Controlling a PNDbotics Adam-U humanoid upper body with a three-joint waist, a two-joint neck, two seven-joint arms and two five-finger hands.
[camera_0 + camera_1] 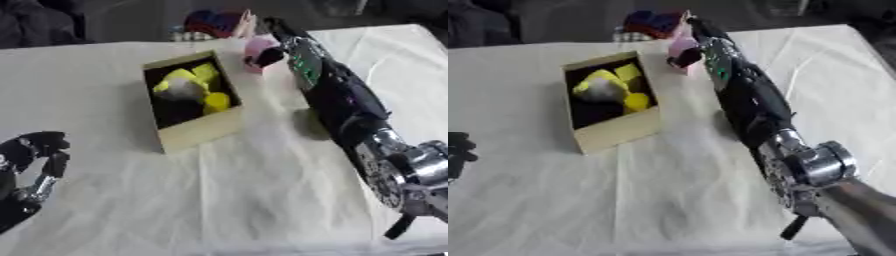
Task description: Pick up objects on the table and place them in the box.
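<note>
Even, soft light falls on the pale table cloth [219,200], which shows bright but without hard glare. The box [188,100] casts a faint shadow on its left side, and its inside is dark. Beyond the box the background is dim. Both pictures are blurred throughout, the edges of things smeared, especially near the box's far corner.

An open cardboard box [198,131] sits on the white-covered bench [262,200], askew, its tan front wall facing the near side. Its dark inside holds several yellow pieces [203,75], a whitish rounded lump [184,90] among them and a short yellow cylinder [216,101] toward the right wall. Just beyond the box's far right corner, a pink object [259,49] is gripped in the right robot hand [269,55]; its shape is too blurred to tell.
</note>
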